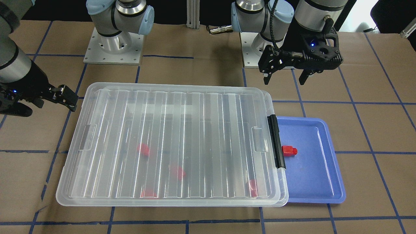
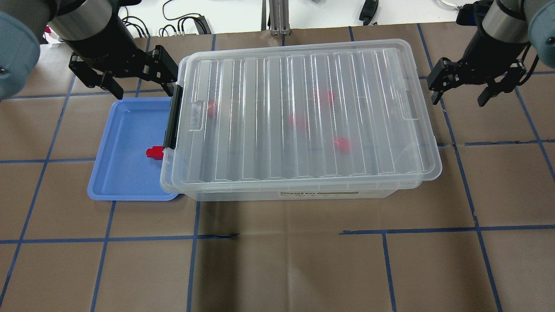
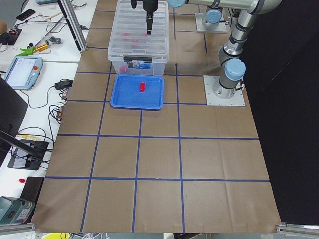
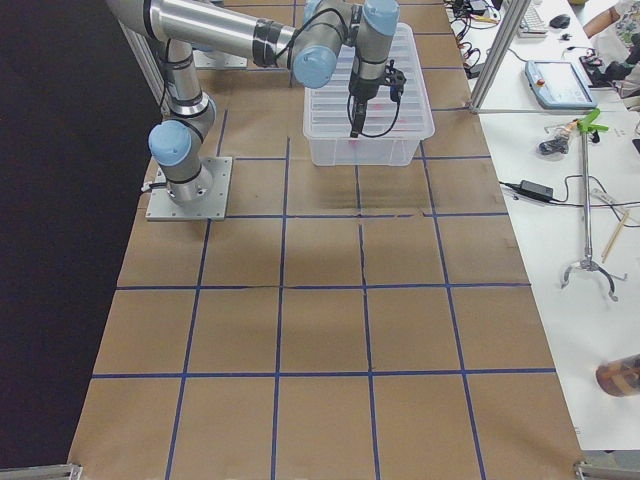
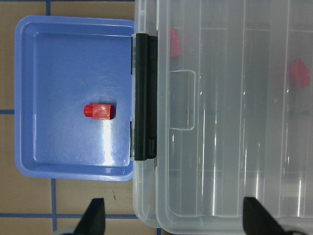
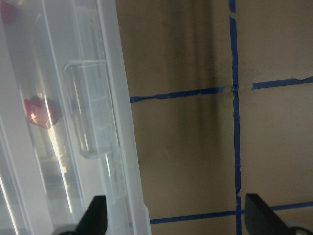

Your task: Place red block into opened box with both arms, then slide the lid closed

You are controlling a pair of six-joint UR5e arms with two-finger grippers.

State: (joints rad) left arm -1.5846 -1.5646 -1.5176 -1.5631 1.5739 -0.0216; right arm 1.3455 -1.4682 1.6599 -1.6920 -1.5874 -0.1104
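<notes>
The clear ribbed lid [image 2: 303,108] lies flat over the box [image 2: 303,194] and covers it, a little askew. Several red blocks show blurred through it. One more red block [image 2: 153,152] [image 5: 100,111] lies in the blue tray [image 2: 125,173], close to the box's black latch bar [image 2: 172,117]. Above the tray's far edge, at the latch end, my left gripper [image 2: 143,89] [image 5: 176,218] hangs open and holds nothing. My right gripper [image 2: 458,99] [image 6: 176,220] is open and empty too, hovering just off the box's other short end.
Brown paper with a blue tape grid covers the table. The two arm bases [image 1: 113,45] stand behind the box. Past the table's long edge opposite the arm bases is a white bench with cables, a tablet [image 3: 22,72] and tools.
</notes>
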